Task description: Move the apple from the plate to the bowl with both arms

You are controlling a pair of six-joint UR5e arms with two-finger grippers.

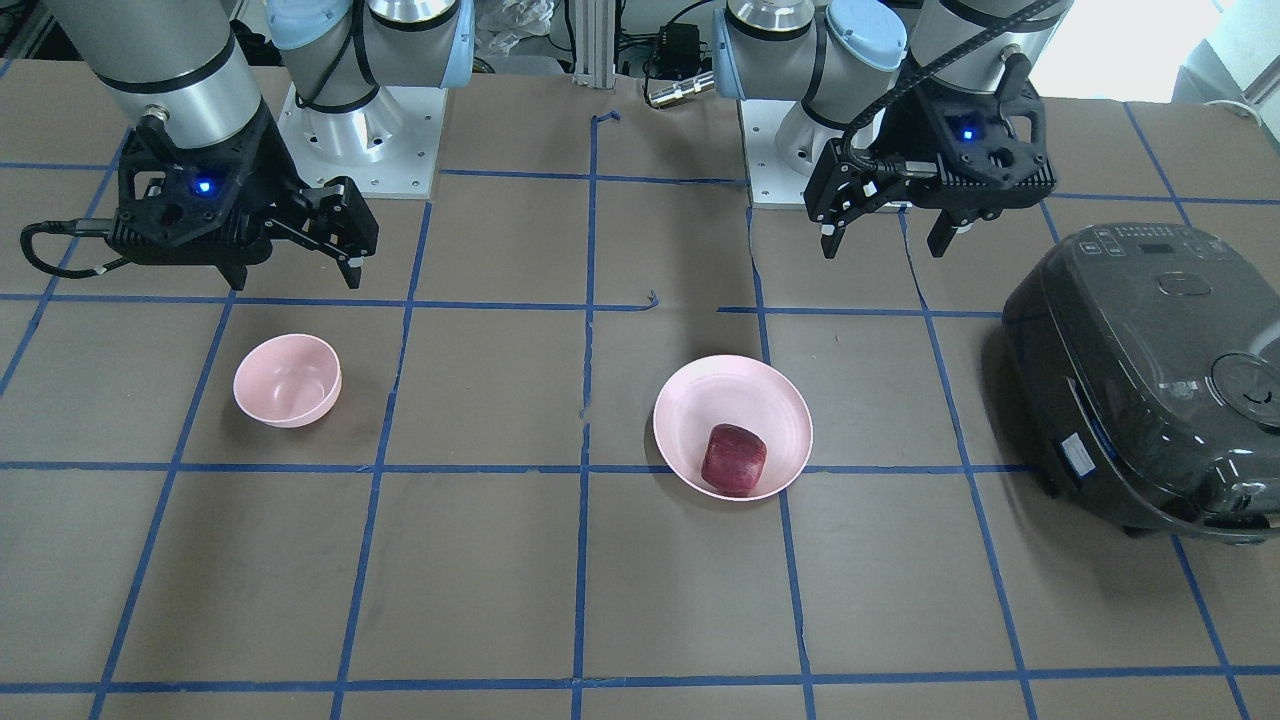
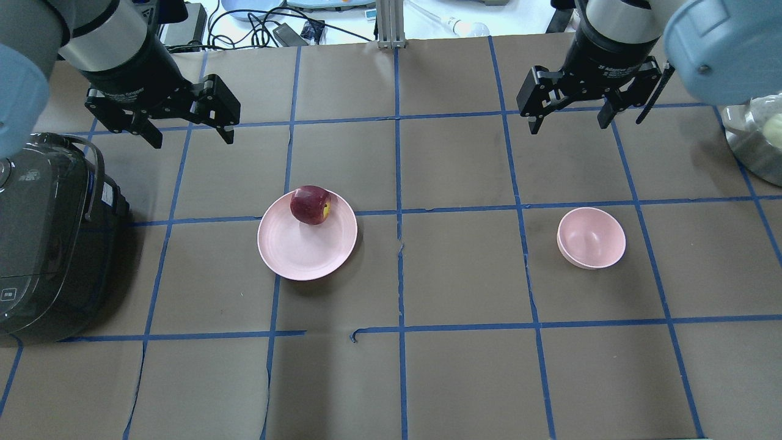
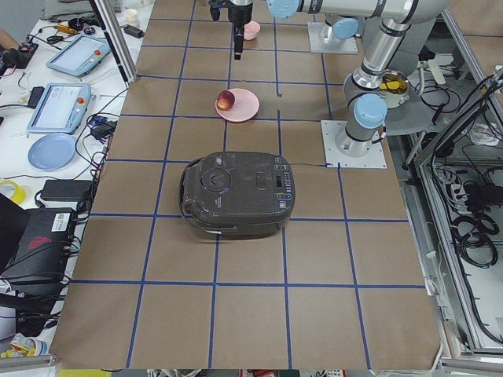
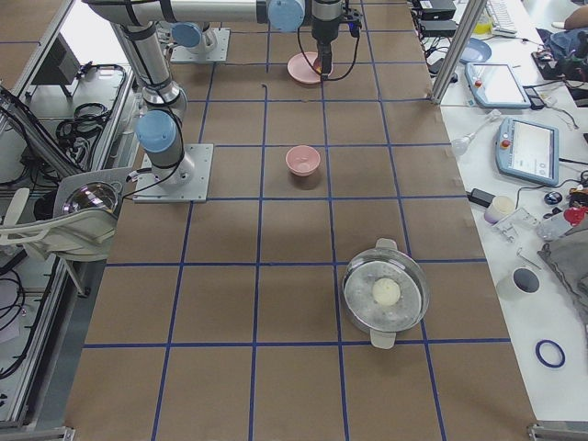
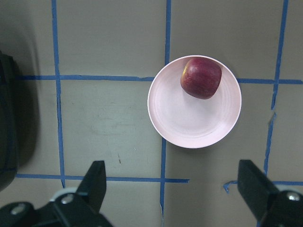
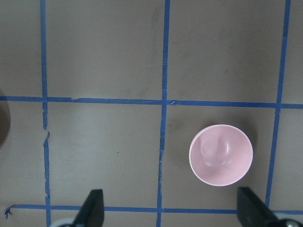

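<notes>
The dark red apple [image 2: 310,205] lies at the far edge of the wide pale pink plate [image 2: 305,250]; it also shows in the left wrist view [image 5: 201,78] on the plate [image 5: 189,118]. My left gripper [image 2: 190,140] hangs open and empty above the table, beyond and to the left of the plate. The small deep pink bowl [image 2: 591,238] stands empty on the right, also in the right wrist view [image 6: 220,155]. My right gripper [image 2: 569,126] hangs open and empty beyond the bowl. In the front-facing view the apple [image 1: 733,459] and bowl [image 1: 287,380] are mirrored.
A dark rice cooker [image 2: 43,244] stands at the table's left end, close to the left arm. A metal pot [image 2: 754,143] holding a pale ball sits at the right end. Blue tape lines grid the brown table.
</notes>
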